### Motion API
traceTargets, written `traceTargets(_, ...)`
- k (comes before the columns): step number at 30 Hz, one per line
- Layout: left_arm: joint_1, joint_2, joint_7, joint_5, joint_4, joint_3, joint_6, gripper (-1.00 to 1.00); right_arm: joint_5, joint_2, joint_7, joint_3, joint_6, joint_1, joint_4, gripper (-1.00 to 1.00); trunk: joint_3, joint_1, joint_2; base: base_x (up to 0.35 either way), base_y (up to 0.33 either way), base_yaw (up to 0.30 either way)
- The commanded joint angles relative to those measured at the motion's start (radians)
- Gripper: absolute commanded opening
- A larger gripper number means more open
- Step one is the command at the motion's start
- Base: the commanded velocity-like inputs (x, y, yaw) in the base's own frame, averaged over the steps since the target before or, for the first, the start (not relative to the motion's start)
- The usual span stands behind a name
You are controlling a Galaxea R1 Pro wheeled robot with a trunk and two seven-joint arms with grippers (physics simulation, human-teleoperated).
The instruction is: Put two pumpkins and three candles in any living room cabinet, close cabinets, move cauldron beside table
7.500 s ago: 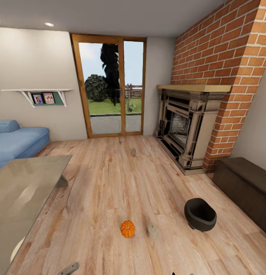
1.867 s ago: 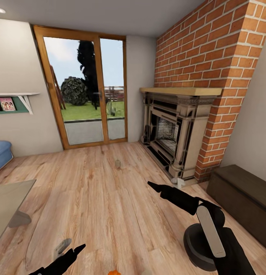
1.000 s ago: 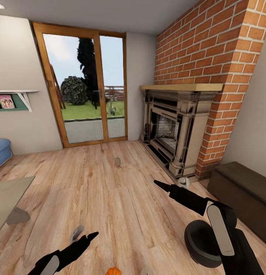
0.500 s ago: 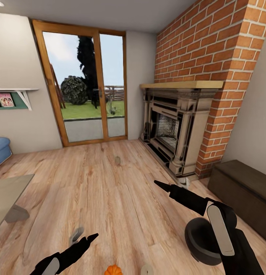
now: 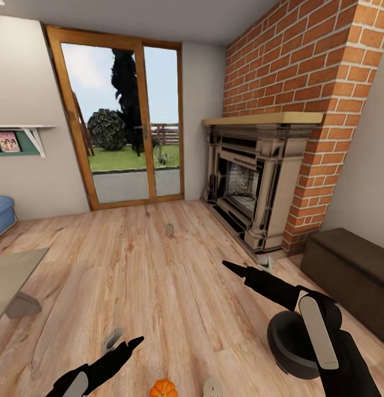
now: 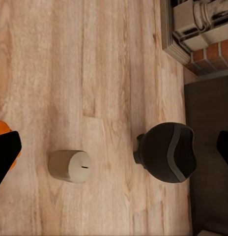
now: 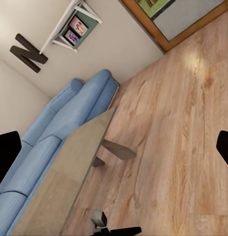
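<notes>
From the head view, both arms reach forward low over the wooden floor [image 5: 159, 275], as if the robot is settling in among the scattered things before picking any up. The left tool [image 5: 131, 344] hangs just above a pumpkin [image 5: 163, 389], which sits on the floor close below and beside its tip, with a candle [image 5: 212, 389] a little further toward the right arm. The right tool [image 5: 232, 268] points ahead; the cauldron [image 5: 286, 342] sits under that arm's forearm, behind the tip, and the cabinet [image 5: 352, 275] stands well off to its outer side, shut. Another candle [image 5: 170, 230] stands far ahead of both tools. The table [image 5: 12, 275] lies beyond the left tool's outer side.

In the left wrist view, the fingers sit at opposite edges, so the left tool is released and holds nothing. Between them on the floor are a candle [image 6: 70, 166] and the cauldron [image 6: 167, 152], apart from each other.

In the right wrist view, the fingers are likewise spread wide and empty, facing the table [image 7: 70, 177] and blue sofa [image 7: 55, 132] across the room.
</notes>
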Motion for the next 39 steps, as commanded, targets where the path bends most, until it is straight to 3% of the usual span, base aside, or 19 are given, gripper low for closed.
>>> traceTargets(1,-0.001,0.000,-0.003,0.007,0.000,0.003,0.009,1.00,0.000,0.000,0.004,-0.001,0.006,-0.001,0.000,1.00,-0.004,0.004,-0.008,0.000,0.000,0.000)
traceTargets(15,-0.001,-0.002,0.001,0.001,-0.007,-0.009,0.011,1.00,0.012,0.001,0.001,-0.001,0.005,-0.001,0.006,1.00,-0.048,0.057,-0.106,0.000,0.000,0.000)
traceTargets(21,0.000,-0.039,0.001,-0.011,-0.009,-0.017,0.010,1.00,0.010,-0.001,0.000,-0.002,0.005,-0.001,0.007,1.00,-0.067,0.080,-0.148,0.000,0.000,0.000)
traceTargets(39,0.000,-0.049,0.001,-0.013,-0.008,-0.018,0.009,1.00,0.011,-0.001,0.002,-0.001,0.007,-0.001,0.006,1.00,-0.123,0.149,-0.274,0.000,0.000,0.000)
